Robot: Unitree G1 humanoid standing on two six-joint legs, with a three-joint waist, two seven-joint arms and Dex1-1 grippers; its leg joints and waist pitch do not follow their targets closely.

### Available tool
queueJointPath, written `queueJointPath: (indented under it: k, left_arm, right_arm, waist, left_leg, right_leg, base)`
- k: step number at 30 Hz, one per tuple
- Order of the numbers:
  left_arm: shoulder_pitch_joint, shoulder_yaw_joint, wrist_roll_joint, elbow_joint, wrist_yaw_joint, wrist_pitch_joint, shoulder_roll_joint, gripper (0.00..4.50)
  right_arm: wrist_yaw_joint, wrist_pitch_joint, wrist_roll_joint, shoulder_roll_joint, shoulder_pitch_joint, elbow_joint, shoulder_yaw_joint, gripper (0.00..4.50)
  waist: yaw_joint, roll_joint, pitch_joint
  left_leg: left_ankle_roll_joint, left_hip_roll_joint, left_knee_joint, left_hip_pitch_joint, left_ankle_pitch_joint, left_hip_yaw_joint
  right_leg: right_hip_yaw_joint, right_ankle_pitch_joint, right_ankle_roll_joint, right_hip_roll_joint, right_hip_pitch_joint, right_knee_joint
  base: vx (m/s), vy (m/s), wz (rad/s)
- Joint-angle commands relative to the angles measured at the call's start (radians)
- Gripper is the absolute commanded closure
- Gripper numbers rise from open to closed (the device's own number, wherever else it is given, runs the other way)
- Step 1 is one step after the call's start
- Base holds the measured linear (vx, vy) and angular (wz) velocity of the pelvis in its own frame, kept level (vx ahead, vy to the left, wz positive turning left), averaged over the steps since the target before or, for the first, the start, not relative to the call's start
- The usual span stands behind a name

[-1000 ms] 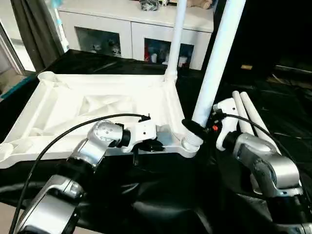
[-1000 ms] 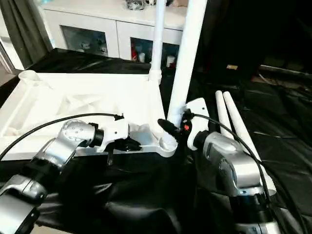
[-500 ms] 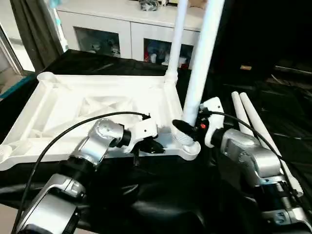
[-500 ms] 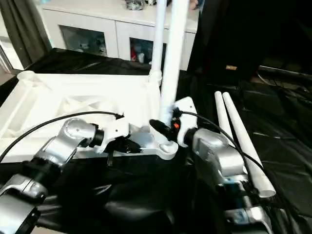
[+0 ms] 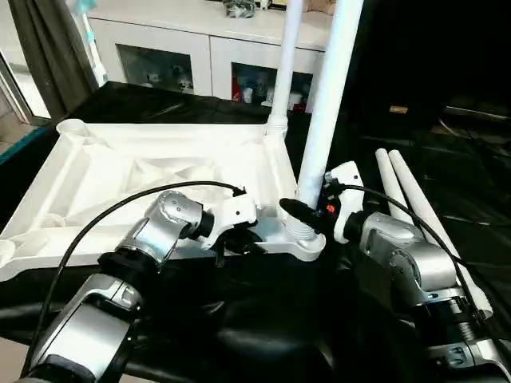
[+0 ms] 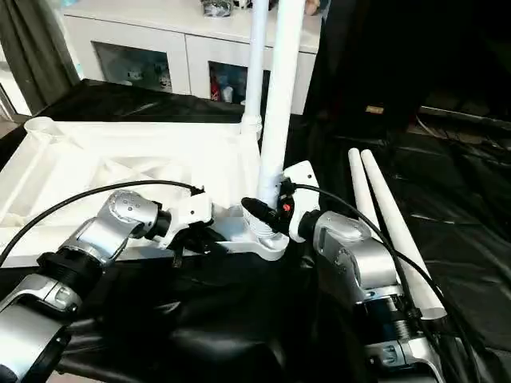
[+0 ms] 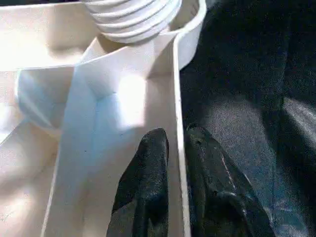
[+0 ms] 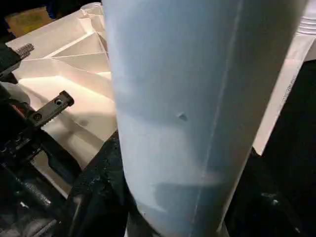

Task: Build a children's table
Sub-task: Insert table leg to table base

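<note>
We see the tabletop [image 5: 152, 171] lying ribbed side up on the black-covered desk [image 5: 263, 319]. One leg [image 5: 285, 68] stands upright in the tabletop's far corner socket. Our right end effector [image 5: 307, 214] is clamped around a second upright leg [image 5: 327, 96] whose threaded foot sits at the tabletop's near corner socket [image 5: 307, 239]. Our left end effector [image 7: 173, 163] straddles the tabletop's near rim just beside that socket, one finger on each side of the thin wall, slightly parted. Two spare legs [image 5: 415, 211] lie side by side on the desk, beyond the tabletop's right edge.
</note>
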Motion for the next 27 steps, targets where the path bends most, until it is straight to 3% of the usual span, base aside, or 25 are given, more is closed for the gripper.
queueJointPath:
  k: [1, 10, 14, 15, 19, 27]
  left_arm:
    - [-0.003, 0.003, -0.016, 0.023, -0.006, -0.002, -0.011, 3.66]
    - [0.011, 0.012, -0.027, 0.072, -0.025, -0.029, -0.017, 3.66]
    - [0.008, 0.01, -0.016, 0.093, -0.013, -0.042, -0.018, 3.66]
    - [0.006, 0.009, -0.013, 0.097, -0.009, -0.046, -0.018, 3.97]
    - [0.0, 0.013, -0.013, 0.105, 0.004, -0.047, -0.02, 4.17]
    - [0.001, -0.005, 0.013, 0.082, 0.013, -0.037, -0.005, 4.5]
  right_arm:
    - [0.005, -0.007, 0.001, -0.012, 0.001, -0.031, -0.008, 2.57]
    - [0.012, -0.009, -0.003, -0.009, 0.003, -0.03, -0.008, 2.57]
    - [0.015, -0.01, -0.002, -0.009, 0.002, -0.029, -0.009, 2.57]
    - [0.016, -0.01, -0.002, -0.01, 0.002, -0.029, -0.009, 2.57]
    - [0.016, -0.009, -0.002, -0.012, 0.002, -0.03, -0.011, 2.57]
    - [0.02, 0.009, -0.009, -0.039, 0.021, -0.045, -0.012, 2.57]
  waist:
    - [-0.001, 0.0, -0.06]
    - [0.0, 0.001, -0.063]
    - [0.0, 0.001, -0.06]
    - [0.0, 0.0, -0.059]
    - [-0.001, 0.001, -0.056]
    - [-0.001, -0.004, -0.056]
  left_leg:
    - [-0.024, 0.044, -0.078, 0.018, -0.275, -0.019]
    - [-0.017, 0.046, -0.077, 0.016, -0.245, -0.019]
    - [-0.019, 0.045, -0.078, 0.016, -0.264, -0.019]
    - [-0.021, 0.045, -0.079, 0.016, -0.273, -0.019]
    - [-0.025, 0.046, -0.082, 0.018, -0.296, -0.021]
    - [-0.022, 0.047, -0.082, 0.018, -0.294, -0.021]
  right_leg:
    - [0.051, -0.333, -0.148, -0.089, 0.042, -0.087]
    - [0.051, -0.244, -0.17, -0.087, 0.044, -0.076]
    - [0.051, -0.29, -0.159, -0.088, 0.043, -0.082]
    - [0.052, -0.312, -0.153, -0.089, 0.043, -0.084]
    - [0.052, -0.371, -0.136, -0.091, 0.039, -0.091]
    - [0.052, -0.366, -0.136, -0.091, 0.039, -0.091]
  base:
    - [0.0, 0.0, 0.0]
    - [0.0, 0.0, 0.0]
    - [0.0, 0.0, 0.0]
    - [0.0, 0.0, 0.0]
    - [0.0, 0.0, 0.0]
    - [0.0, 0.0, 0.0]
